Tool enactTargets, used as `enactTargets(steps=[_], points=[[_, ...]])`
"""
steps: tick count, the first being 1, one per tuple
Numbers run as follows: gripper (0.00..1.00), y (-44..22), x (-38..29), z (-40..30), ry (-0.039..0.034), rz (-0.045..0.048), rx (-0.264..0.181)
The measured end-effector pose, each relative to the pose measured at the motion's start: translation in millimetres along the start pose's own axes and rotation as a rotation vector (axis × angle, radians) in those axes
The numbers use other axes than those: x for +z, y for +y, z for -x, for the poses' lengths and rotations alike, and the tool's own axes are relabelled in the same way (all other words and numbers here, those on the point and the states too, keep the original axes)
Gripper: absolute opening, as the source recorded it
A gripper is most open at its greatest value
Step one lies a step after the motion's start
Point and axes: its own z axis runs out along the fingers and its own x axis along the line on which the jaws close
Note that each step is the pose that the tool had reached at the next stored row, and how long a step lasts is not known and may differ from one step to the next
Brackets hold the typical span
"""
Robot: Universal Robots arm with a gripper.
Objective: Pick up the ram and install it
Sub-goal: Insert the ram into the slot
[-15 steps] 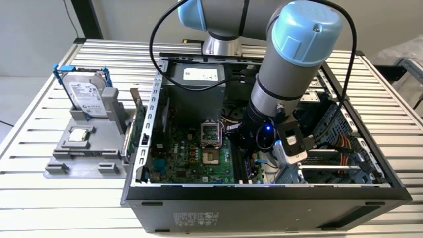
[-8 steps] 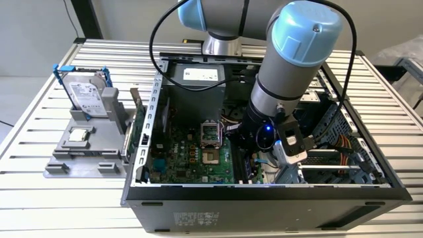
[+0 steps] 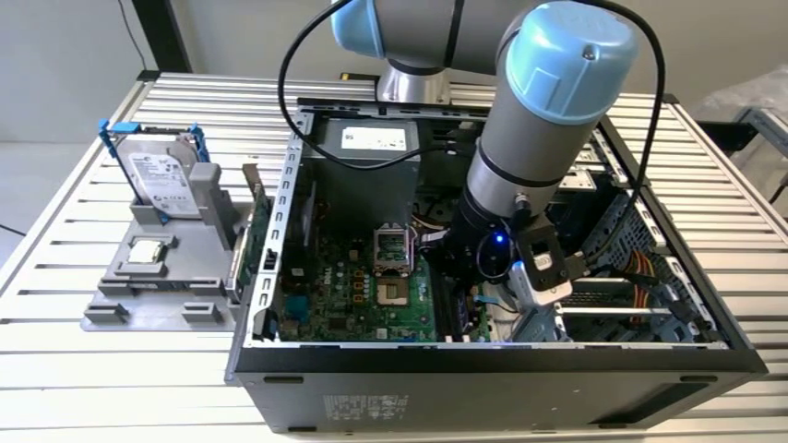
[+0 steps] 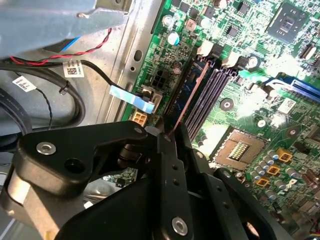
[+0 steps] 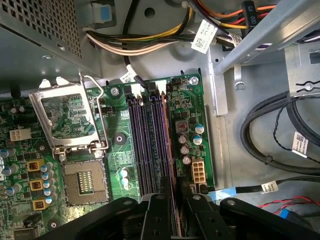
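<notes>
Jaws clamped on the ram [image 4: 186, 95], held edge-on over the outermost memory slot [image 5: 169, 145], beside the green motherboard [image 5: 115, 160]; gripper [image 5: 172, 210] deep inside the open computer case [image 3: 369, 355], hard drive [image 3: 166, 175] on the worktop [image 3: 74, 388]

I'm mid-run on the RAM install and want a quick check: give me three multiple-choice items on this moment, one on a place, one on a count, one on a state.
1. Where is the ram?
A. on the grey stand
B. at the memory slots
C. on the table

2. How many memory slots run side by side on the motherboard?
A. one
B. four
C. eight

3. How is the processor socket?
A. cover raised, empty
B. closed
C. under a cooler

Answers: 1 B, both wrist views show the stick held by the gripper along the outermost slot. 2 B, four parallel slots. 3 A, the metal frame stands open.
</notes>
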Motion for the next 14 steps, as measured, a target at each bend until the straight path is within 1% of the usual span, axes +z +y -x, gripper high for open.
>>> enactTargets(steps=[3, 5, 10, 14], points=[[0.00, 0.0, 0.0, 0.1, -0.0002, 0.0001, 0.000], [0.00, 0.1, -0.6, 0.1, -0.0006, -0.0018, 0.000], [0.00, 0.2, -8.2, -0.3, -0.0007, -0.0024, 0.000], [0.00, 0.2, -8.3, -0.3, -0.0007, -0.0021, 0.000]])
